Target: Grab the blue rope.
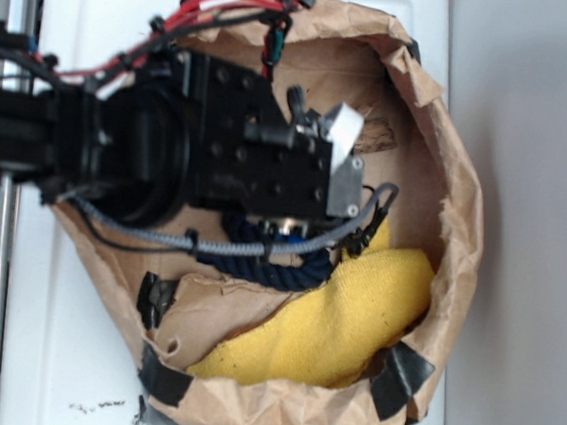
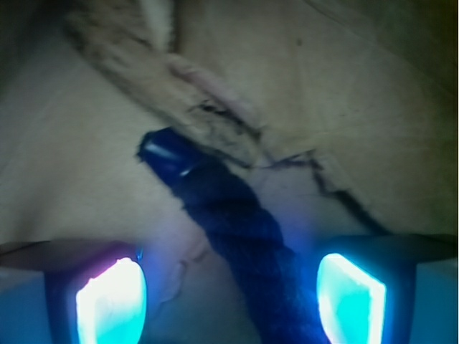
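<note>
The blue rope (image 2: 244,236) is thick, dark navy and twisted, with a shiny brighter-blue cap at its upper end. In the wrist view it runs down between my two glowing fingertips (image 2: 348,301), nearer the right one, touching neither. My gripper (image 2: 229,297) is open around it. From outside, the rope (image 1: 283,265) shows only as a dark curve under the black arm, at the edge of the yellow cloth (image 1: 339,318). The gripper itself is hidden there beneath the wrist block.
Everything lies inside a crumpled brown paper bag (image 1: 460,204) with black tape patches (image 1: 403,377) on its rim. A thin grey braided cable (image 1: 260,250) loops from the arm over the rope. The bag rests on a white surface (image 1: 69,353).
</note>
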